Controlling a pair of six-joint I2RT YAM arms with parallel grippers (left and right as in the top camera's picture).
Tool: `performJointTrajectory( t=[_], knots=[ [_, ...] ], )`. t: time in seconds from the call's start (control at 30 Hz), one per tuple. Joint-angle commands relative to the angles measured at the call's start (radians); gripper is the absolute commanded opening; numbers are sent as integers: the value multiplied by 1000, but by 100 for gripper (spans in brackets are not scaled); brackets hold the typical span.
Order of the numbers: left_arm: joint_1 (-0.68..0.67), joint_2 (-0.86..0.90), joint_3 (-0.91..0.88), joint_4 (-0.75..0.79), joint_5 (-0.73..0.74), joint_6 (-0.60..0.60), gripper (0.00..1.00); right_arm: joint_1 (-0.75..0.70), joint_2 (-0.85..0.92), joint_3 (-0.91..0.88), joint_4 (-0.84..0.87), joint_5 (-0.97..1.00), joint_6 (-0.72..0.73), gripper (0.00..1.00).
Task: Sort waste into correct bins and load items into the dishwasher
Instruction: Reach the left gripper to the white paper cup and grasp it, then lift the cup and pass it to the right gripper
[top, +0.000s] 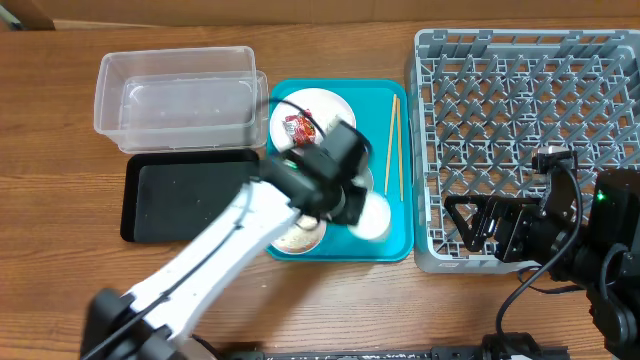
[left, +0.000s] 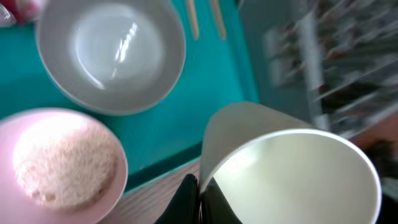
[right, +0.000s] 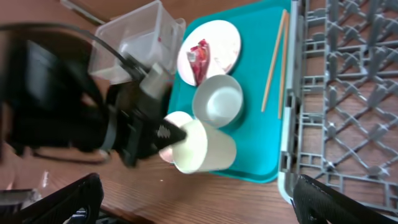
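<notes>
Left pincer (right: 176, 138) is clamped on the small white cup (right: 208, 149) by its rim, cup tipped sideways over the teal tray (right: 261, 143) near its lower edge, mid-frame from the right wrist. Right pincer (top: 470, 225) is spread wide, empty, at the lower edge of the grey rack (top: 520, 90).
</notes>
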Motion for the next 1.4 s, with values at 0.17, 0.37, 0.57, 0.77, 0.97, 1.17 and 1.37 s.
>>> performJointTrajectory(
  t=[0.17,0.37,0.57,0.77,0.97,1.17,1.37],
  knots=[
    [351,-66,60,17,983,313,4,4,21,0,35,-213,-33,100],
    [383,-60,53,18,1349,414,4,5,54,-9,129,-595,-221,100],
    [354,-60,53,25,1362,422,4,67,79,-9,208,-637,-221,100],
    [341,-60,53,38,1362,431,4,171,135,-9,235,-634,-217,85],
    [341,-60,53,61,1362,431,4,260,187,-9,233,-583,-216,66],
    [341,-60,53,63,1362,431,4,267,185,-7,241,-579,-217,54],
    [345,-60,53,63,1312,425,100,265,142,-6,242,-416,-165,47]
  ],
)
